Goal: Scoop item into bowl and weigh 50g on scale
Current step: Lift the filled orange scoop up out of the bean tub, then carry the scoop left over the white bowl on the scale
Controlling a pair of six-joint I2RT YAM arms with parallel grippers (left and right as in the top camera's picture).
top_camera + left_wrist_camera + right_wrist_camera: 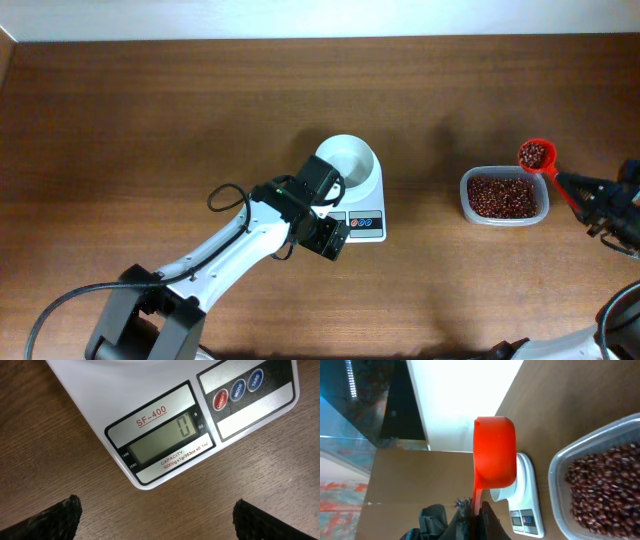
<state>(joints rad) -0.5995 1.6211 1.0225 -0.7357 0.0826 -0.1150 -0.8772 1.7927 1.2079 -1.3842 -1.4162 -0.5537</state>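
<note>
Closest up, the left gripper (160, 527) is showing only its two dark fingers (55, 520) at 7 and 5 o'clock of the left wrist view. They are standing spread as wide as they go and gripping nothing. They are hovering over the table (50, 460) just in front of the scale (100, 390). Its display (160, 440) is reading 0, and one red and two blue buttons (237, 390) are sitting at 1 o'clock of it.

Overhead, the scale (365, 222) is sitting near centre with the bowl (348, 162) resting on its 11 o'clock part. The left arm (230, 245) is reaching in from 7 o'clock.

A clear container (465, 190) is sitting at 3 o'clock of the scale, well apart, and holding the heap of beans (502, 196). The right gripper (592, 193) is coming in from the 3 o'clock edge and clamping tight on the handle of the red scoop (537, 155). The scoop is hovering at 1 o'clock of the container, by its rim, and carrying beans.

In the right wrist view the scoop (494, 452) is hanging side-on above the gripper (475, 515), with bowl (501, 494) and scale (527, 510) behind it and the container (555, 475) at 3 o'clock.
</note>
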